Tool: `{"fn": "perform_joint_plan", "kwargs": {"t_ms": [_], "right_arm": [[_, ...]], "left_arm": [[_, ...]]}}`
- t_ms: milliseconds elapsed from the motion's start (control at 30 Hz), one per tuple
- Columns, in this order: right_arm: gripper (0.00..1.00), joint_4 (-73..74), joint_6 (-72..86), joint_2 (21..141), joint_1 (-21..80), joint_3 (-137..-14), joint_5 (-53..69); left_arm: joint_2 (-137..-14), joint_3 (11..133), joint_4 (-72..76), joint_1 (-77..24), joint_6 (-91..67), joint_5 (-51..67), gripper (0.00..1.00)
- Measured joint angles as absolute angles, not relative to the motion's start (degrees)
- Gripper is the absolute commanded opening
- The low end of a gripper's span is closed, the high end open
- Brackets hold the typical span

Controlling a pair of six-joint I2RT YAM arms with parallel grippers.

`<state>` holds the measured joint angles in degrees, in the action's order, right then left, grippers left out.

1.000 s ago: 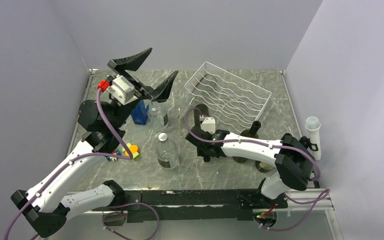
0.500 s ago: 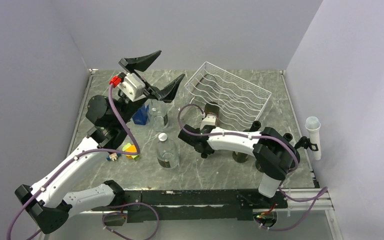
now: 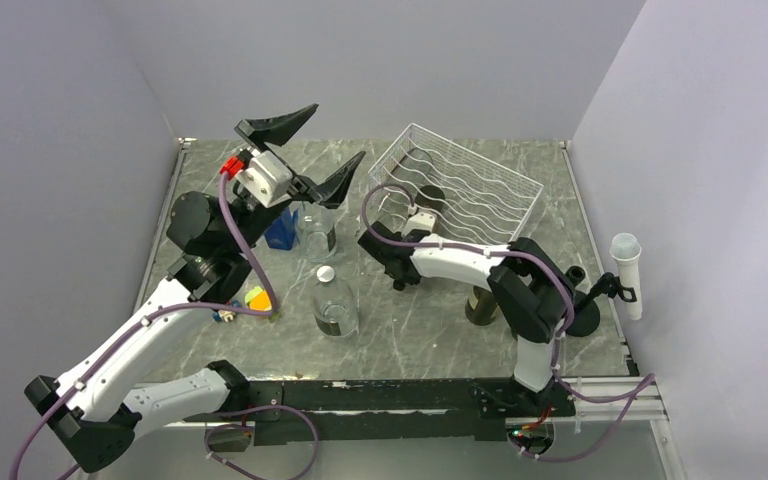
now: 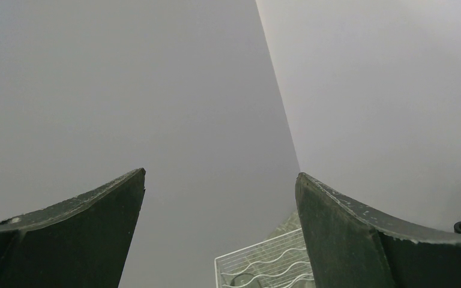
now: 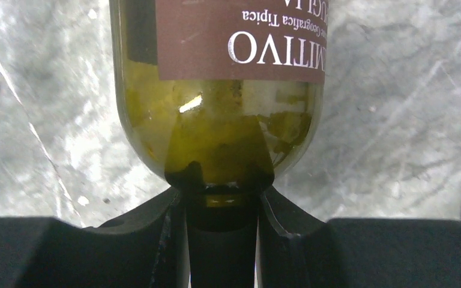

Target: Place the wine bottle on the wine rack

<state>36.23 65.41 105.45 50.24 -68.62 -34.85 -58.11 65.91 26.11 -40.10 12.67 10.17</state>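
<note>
Right gripper (image 5: 222, 201) pinched on the bottle (image 5: 216, 120) by its neck, left gripper (image 4: 221, 174) gaping empty, we should settle it gently along one rack (image 3: 505, 170) groove.

Bright even overhead light; soft shadows; glare spot on wine bottle (image 5: 216, 138).

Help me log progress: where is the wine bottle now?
In the top view the wine bottle is held centre-right, at the near-left edge of the wine rack; the right gripper is shut on its neck.
</note>
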Motion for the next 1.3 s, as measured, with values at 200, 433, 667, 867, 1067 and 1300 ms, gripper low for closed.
{"fn": "perform_joint_plan", "kwargs": {"t_ms": [200,433,667,867,1067,1300], "right_arm": [[0.00,32.2,66.0,109.7,48.0,-72.2,-33.9],[0.00,28.7,68.2,112.4,44.4,-74.2,-32.7],[0.00,26.5,66.6,114.5,41.1,-76.7,-31.0],[0.00,27.1,66.3,117.0,40.5,-79.5,-31.2],[0.00,28.1,67.3,118.1,39.0,-81.6,-29.6],[0.41,28.0,67.3,118.2,37.1,-82.0,-27.5]], "left_arm": [[-56.0,65.9,23.6,-40.1,14.4,10.0,0.99],[-54.9,65.9,20.3,-40.1,16.4,9.2,0.99],[-54.9,66.3,17.3,-40.1,18.2,9.1,0.99],[-54.9,67.2,15.9,-40.1,19.3,8.7,0.99],[-55.0,67.6,14.5,-40.1,20.4,8.7,0.99],[-55.0,67.9,13.6,-40.1,21.4,8.7,0.99]]}}
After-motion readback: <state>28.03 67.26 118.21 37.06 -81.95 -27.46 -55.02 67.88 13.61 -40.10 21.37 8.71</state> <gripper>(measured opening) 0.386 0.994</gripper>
